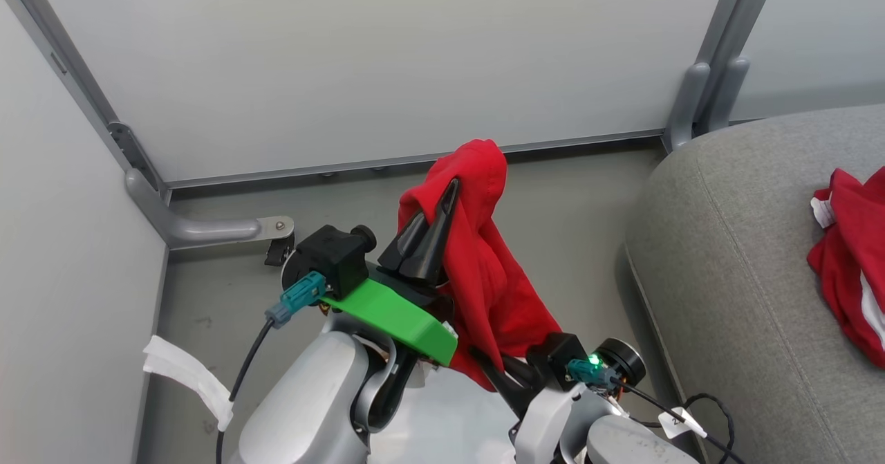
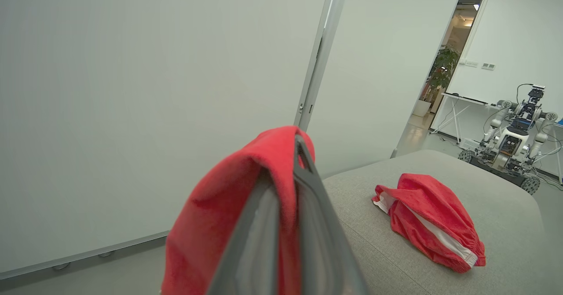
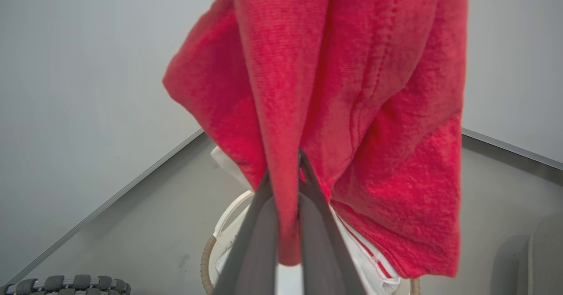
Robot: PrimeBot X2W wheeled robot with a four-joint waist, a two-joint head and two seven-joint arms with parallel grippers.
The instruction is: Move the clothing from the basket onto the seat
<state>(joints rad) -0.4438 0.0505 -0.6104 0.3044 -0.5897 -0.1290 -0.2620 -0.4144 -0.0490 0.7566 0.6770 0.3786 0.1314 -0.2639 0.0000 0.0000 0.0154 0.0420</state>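
Closest to the robot's body, the right gripper (image 3: 288,185) had its jaws pressed together on a lower fold of a red garment (image 1: 484,270), with the basket (image 3: 206,255) on the floor beneath it. Higher and further out, the left gripper (image 1: 434,229) pinched the top of the same garment, and the cloth hung draped over its dark fingers. Off to the robot's right stood the grey seat (image 1: 747,277), where a second red piece (image 1: 854,256) with a white stripe lay crumpled. Pale partition walls (image 1: 380,56) closed the corner behind.
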